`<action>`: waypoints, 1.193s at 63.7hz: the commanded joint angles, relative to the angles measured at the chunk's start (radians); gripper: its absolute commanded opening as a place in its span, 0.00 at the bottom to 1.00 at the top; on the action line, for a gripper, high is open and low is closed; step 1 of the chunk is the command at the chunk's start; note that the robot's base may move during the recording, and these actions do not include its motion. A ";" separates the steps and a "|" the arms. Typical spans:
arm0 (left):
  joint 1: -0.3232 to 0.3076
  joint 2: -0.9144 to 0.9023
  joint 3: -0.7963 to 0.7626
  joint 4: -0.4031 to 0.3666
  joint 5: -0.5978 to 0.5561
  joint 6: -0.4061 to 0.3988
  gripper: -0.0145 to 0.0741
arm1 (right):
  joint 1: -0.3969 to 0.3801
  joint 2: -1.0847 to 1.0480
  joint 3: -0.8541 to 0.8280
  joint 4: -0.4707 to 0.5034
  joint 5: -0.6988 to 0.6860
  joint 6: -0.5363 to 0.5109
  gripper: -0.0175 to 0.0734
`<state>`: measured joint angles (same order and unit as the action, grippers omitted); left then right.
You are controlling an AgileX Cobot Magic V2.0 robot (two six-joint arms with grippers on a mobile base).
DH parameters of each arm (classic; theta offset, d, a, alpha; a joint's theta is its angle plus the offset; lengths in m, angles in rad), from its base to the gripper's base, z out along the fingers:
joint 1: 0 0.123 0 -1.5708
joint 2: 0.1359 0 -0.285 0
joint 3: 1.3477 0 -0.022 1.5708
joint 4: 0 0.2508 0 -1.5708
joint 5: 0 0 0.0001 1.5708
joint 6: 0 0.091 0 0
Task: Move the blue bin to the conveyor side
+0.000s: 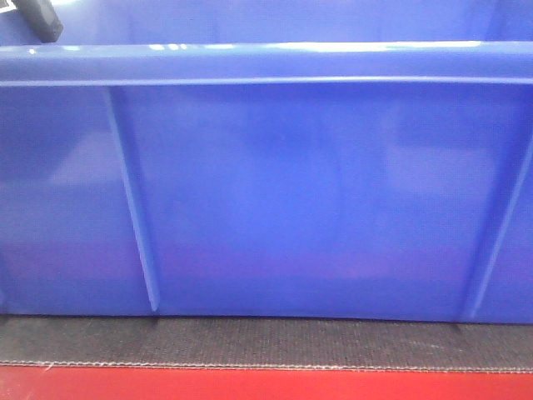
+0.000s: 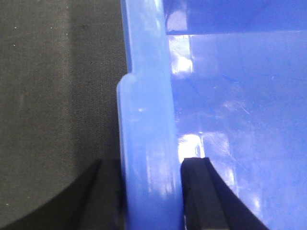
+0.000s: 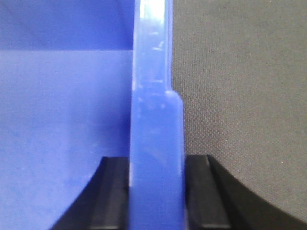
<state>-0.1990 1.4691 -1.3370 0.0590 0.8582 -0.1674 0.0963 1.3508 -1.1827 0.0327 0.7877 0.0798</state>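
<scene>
both claws clamp the blue bin rim: left claw, right claw. it sits on the black belt beneath them; move both together, evenly, to avoid twisting.

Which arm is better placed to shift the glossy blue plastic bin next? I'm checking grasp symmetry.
Neither; both. Left fingers and right fingers each straddle the glossy blue plastic bin rim on the black woven belt.

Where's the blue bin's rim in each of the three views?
Front view: the rim runs as a horizontal band across the top.
Left wrist: vertical strip just left of centre, between the left gripper fingers.
Right wrist: vertical strip at centre, between the right gripper fingers.
Shared landmark: the black belt.
</scene>
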 commanded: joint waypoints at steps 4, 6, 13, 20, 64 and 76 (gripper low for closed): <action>0.007 -0.017 -0.013 0.015 -0.049 -0.008 0.54 | -0.003 -0.013 -0.013 -0.023 -0.073 -0.003 0.66; 0.007 -0.017 -0.013 0.020 -0.051 -0.018 0.55 | -0.003 -0.013 -0.013 -0.023 -0.078 -0.003 0.70; 0.007 -0.017 -0.013 0.044 -0.061 -0.064 0.60 | -0.003 -0.013 -0.013 -0.023 -0.082 -0.003 0.78; 0.007 -0.017 -0.014 0.044 -0.063 -0.068 0.61 | -0.003 -0.013 -0.020 -0.023 -0.066 -0.003 0.79; 0.007 -0.204 -0.134 0.044 0.018 -0.068 0.16 | -0.003 -0.131 -0.306 -0.012 0.136 -0.003 0.11; 0.007 -0.254 -0.128 0.044 0.048 -0.068 0.15 | -0.003 -0.206 -0.299 0.000 0.148 -0.003 0.10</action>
<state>-0.1990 1.2448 -1.4657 0.0992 0.8996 -0.2285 0.0963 1.1861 -1.4753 0.0311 0.9428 0.0780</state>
